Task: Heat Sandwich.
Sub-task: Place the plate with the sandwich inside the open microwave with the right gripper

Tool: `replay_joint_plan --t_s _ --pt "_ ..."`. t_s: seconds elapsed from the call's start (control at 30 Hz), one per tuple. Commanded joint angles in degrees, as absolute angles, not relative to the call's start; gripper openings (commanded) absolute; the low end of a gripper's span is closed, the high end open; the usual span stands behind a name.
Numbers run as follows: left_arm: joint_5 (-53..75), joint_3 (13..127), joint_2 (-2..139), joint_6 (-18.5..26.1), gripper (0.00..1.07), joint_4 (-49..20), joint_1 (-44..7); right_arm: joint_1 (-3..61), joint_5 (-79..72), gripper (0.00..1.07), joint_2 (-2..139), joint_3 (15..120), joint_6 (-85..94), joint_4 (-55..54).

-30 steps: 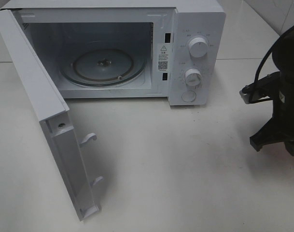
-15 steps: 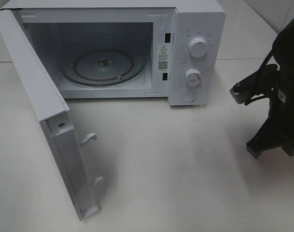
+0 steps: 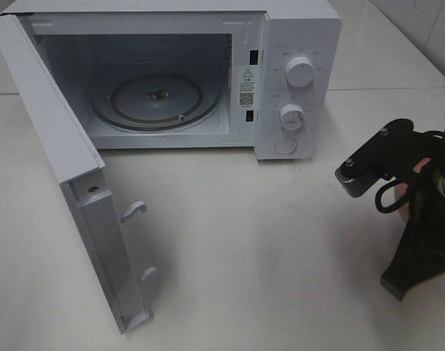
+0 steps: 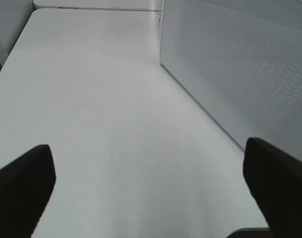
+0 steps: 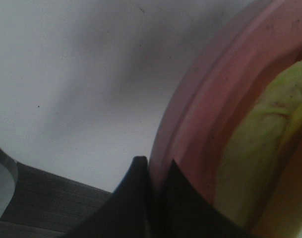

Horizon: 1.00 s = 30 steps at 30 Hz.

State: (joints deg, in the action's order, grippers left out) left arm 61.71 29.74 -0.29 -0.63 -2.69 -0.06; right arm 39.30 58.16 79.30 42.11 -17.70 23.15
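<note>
Right of microwave (image 3: 295, 44): right arm (image 3: 419, 241) cut by frame edge. Wrist view: plate (image 5: 200, 114) cropped, blurred. Sandwich (image 5: 262, 163) only pale yellow-green smear, mostly out of frame. Right gripper (image 5: 154, 171) seemingly pinching plate rim, contact unclear. Microwave dial markings too small to read. Left gripper (image 4: 151, 191) fingers cropped at frame corners.
</note>
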Motion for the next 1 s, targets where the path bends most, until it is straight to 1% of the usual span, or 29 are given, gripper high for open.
replay_joint_plan --t_s 0.03,0.13,0.17,0.3,0.33,0.43,0.5,0.6,0.83,1.0 --pt "61.3 29.6 -1.2 -1.1 0.98 -2.8 -0.1 41.4 59.8 0.0 78.3 41.8 -16.9 24.5" --pt "61.3 29.6 -1.2 -1.1 0.98 -2.8 -0.1 44.7 60.0 0.0 77.6 41.8 -16.7 24.5" --pt "61.3 29.6 -1.2 -1.1 0.98 -2.8 -0.1 44.7 60.0 0.0 77.6 41.8 -16.7 24.5" --pt "61.3 29.6 -1.2 -1.1 0.98 -2.8 -0.1 48.9 60.4 0.0 77.3 41.8 -16.4 24.5" --pt "61.3 29.6 -1.2 -1.1 0.98 -2.8 -0.1 48.9 60.4 0.0 77.3 41.8 -16.4 24.5" --pt "61.3 29.6 -1.2 -1.1 0.98 -2.8 -0.1 52.5 61.1 0.0 77.3 41.8 -14.8 24.6" --pt "61.3 29.6 -1.2 -1.1 0.98 -2.8 -0.1 53.1 61.1 0.0 77.3 41.8 -14.6 24.6" --pt "61.3 29.6 -1.2 -1.1 0.98 -2.8 -0.1 55.8 61.1 0.0 77.3 41.8 -14.4 24.6" --pt "61.3 29.6 -1.2 -1.1 0.98 -2.8 -0.1 59.5 61.1 0.0 77.3 41.8 -12.1 24.6" --pt "61.3 29.6 -1.2 -1.1 0.98 -2.8 -0.1 60.1 61.1 0.0 77.3 41.8 -10.0 24.8"
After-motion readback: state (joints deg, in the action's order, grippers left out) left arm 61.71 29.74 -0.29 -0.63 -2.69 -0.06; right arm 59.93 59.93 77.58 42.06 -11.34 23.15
